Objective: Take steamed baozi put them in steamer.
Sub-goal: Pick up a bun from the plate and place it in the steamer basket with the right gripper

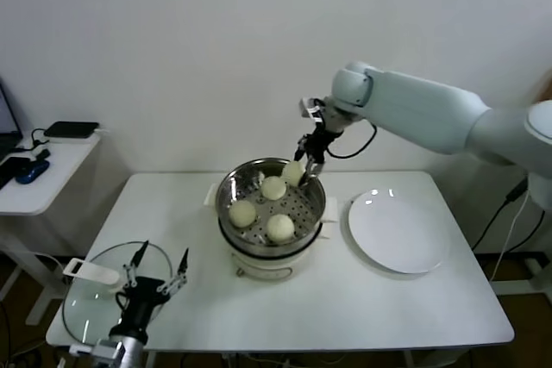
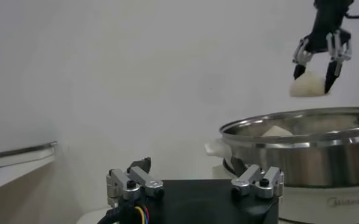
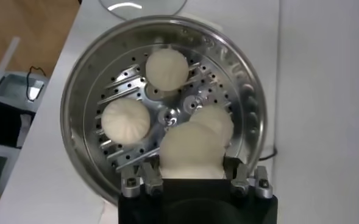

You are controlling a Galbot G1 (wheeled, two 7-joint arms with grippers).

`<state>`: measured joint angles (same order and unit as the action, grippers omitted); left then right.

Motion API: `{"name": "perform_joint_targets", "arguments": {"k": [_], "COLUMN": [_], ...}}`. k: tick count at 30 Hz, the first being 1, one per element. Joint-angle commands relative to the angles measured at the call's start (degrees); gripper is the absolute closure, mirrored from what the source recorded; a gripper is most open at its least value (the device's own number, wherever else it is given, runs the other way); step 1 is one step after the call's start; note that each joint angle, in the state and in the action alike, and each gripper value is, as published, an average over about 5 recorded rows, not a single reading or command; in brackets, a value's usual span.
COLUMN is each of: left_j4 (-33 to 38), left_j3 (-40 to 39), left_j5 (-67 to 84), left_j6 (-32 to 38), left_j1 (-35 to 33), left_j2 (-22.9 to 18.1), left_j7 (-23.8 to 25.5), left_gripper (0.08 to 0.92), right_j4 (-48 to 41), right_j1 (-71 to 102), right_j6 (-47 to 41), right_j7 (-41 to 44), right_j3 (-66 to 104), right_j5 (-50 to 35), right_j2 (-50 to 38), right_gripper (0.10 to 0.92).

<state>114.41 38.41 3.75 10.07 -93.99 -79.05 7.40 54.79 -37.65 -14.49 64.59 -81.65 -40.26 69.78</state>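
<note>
Left gripper (image 1: 158, 271), nearest, idles with fingers spread, well in front of the steamer (image 1: 231, 185). Right gripper (image 1: 307, 166) pinches the fourth baozi (image 1: 293, 172) above the steamer's far rim — held clear for lowering; three buns sit inside.
</note>
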Motion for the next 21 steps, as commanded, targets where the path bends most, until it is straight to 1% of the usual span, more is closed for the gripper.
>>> {"name": "perform_joint_targets", "arguments": {"k": [1, 11, 21], "left_j4": [-0.11, -0.39, -0.28], "left_j3": [0.21, 0.23, 0.1], "left_j5": [0.42, 0.46, 0.36], "left_j6": [-0.18, 0.02, -0.37], "left_j1": [0.03, -0.1, 0.27], "left_j2": [0.64, 0.48, 0.49], "left_j7": [0.04, 0.07, 0.05], "left_gripper": [0.177, 0.177, 0.177], "right_j4": [-2.56, -3.34, -3.84], "right_j1": [2.88, 4.82, 6.16], "right_j6": [-0.63, -0.27, -0.07], "right_j7": [-0.59, -0.47, -0.48], "right_j3": [-2.32, -2.55, -2.31], "right_j5": [-1.14, 2.79, 4.4], "right_j2": [5.09, 3.68, 3.16], "right_gripper": [0.347, 0.347, 0.347]}}
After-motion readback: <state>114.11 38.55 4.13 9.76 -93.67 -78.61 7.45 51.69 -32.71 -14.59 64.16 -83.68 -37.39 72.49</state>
